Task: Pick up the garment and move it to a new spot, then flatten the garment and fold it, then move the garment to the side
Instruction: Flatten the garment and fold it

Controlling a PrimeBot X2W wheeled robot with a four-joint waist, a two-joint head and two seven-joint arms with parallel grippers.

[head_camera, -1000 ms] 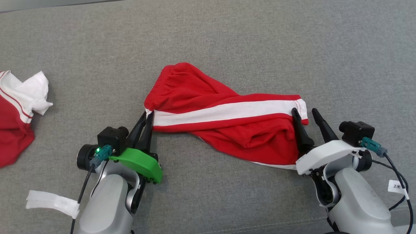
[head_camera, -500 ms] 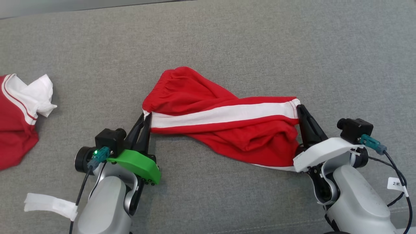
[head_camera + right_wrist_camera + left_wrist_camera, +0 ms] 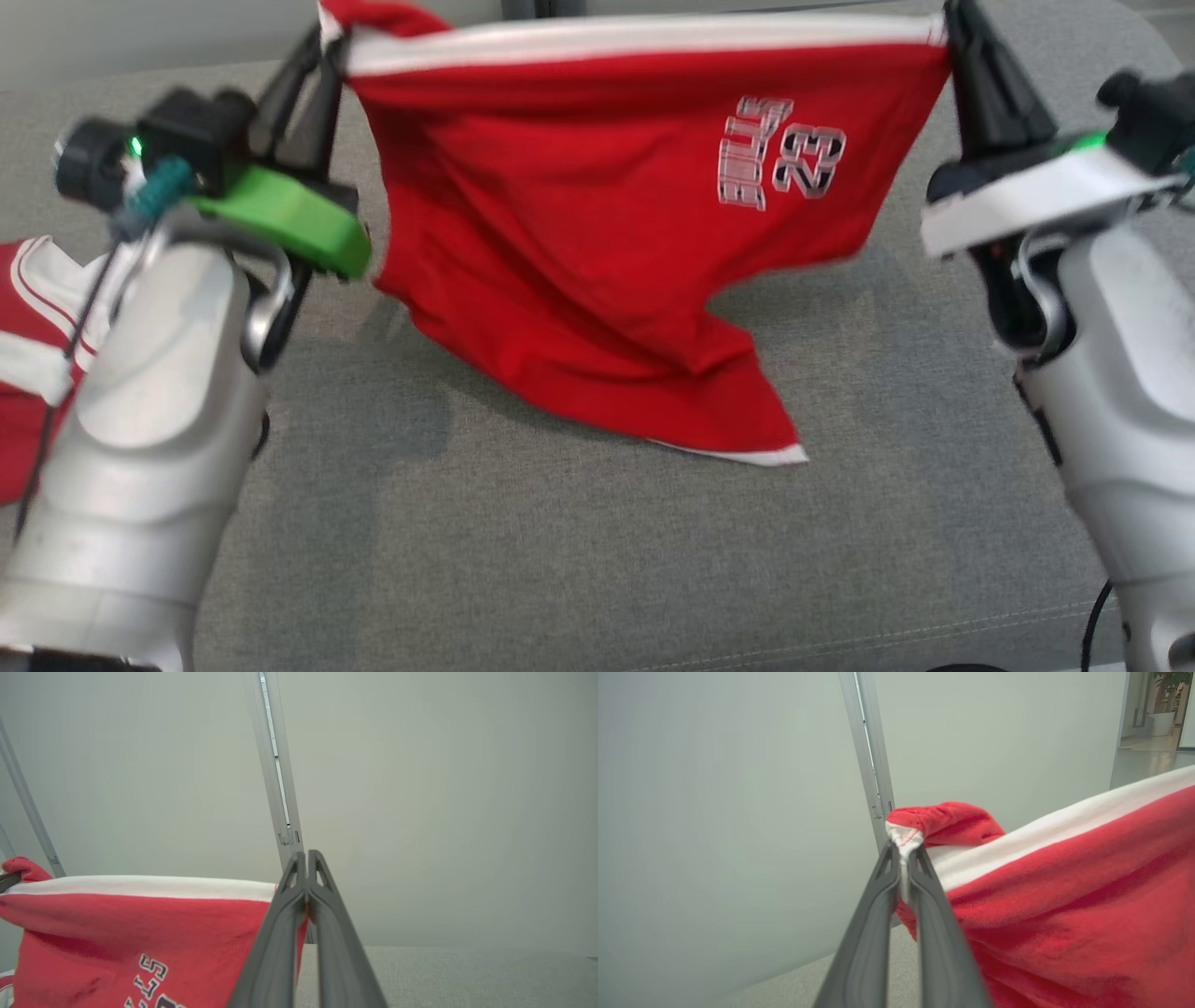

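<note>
At the far left edge of the head view a second garment (image 3: pixel 28 308), red with white trim, lies bunched on the grey fabric surface (image 3: pixel 560 560), partly behind the left forearm. Just right of it, the left pincer (image 3: pixel 322 42) is clamped tight on the left top corner of the garment (image 3: pixel 560 215). The left wrist view shows that pincer (image 3: pixel 901 848) with white seam cloth squeezed between its two fingers and the red garment (image 3: pixel 1064 905) running off to the right.

The garment is up in the air, stretched between the two arms. Its white band (image 3: pixel 635 37) forms a straight, taut top edge. A print (image 3: pixel 784 159) with "23" shows sideways near the upper right. The lower edge slants down to a white-hemmed corner (image 3: pixel 775 455) close to the surface; I cannot tell whether it touches. Bare grey fabric spreads under, in front of and to the right of the hanging cloth.

At the right, the right pincer (image 3: pixel 954 19) is closed on the right top corner. In the right wrist view its fingers (image 3: pixel 299 914) meet at the garment's (image 3: pixel 140 924) edge. Behind stands a pale wall panel (image 3: pixel 444 788) with a metal strip (image 3: pixel 275 765).

Count: two garments, one held; two pincers, both gripping.
</note>
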